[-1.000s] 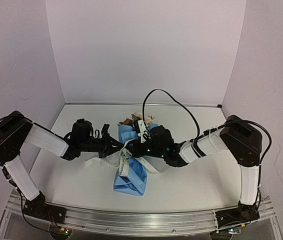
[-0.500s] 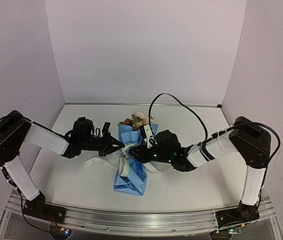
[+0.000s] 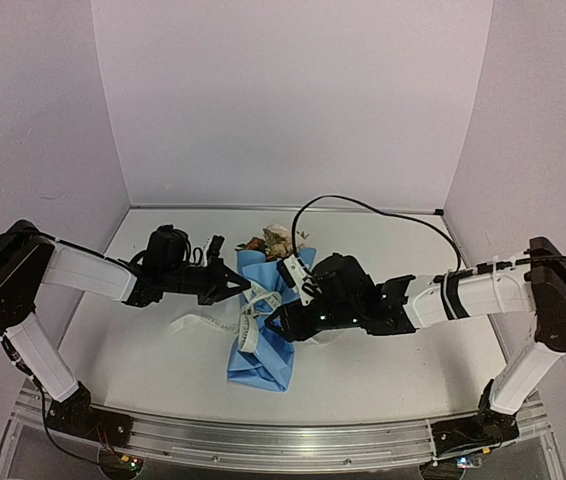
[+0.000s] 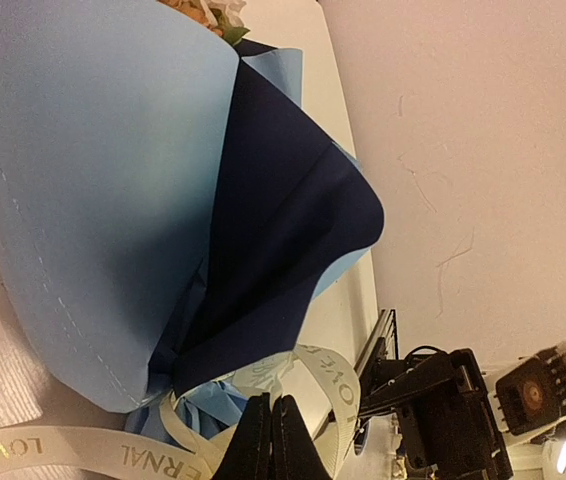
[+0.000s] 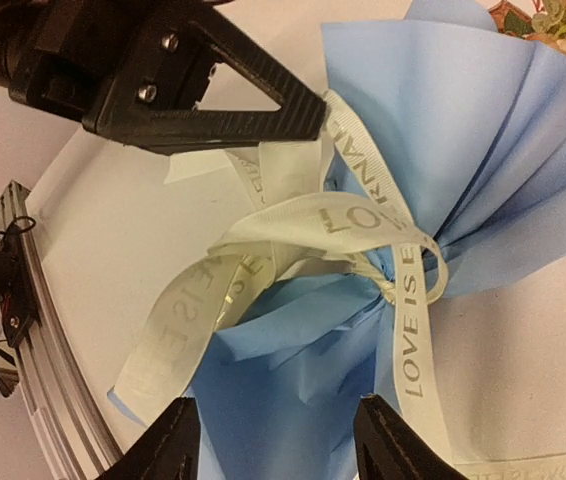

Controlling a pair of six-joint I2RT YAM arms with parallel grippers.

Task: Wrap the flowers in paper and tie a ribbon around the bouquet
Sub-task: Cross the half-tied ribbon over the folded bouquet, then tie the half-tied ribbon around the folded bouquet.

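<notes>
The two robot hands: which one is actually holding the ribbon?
The left hand, fingers pinched shut on a cream ribbon strand beside the blue bouquet. The right hand hovers above it with fingers spread, gripping nothing.

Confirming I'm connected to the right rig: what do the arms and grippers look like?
Both arms are black at the joints with white link covers: left arm, right arm. A black cable loops above the right one. The left gripper has black triangular fingers with screw heads; the right gripper has black fingers.
</notes>
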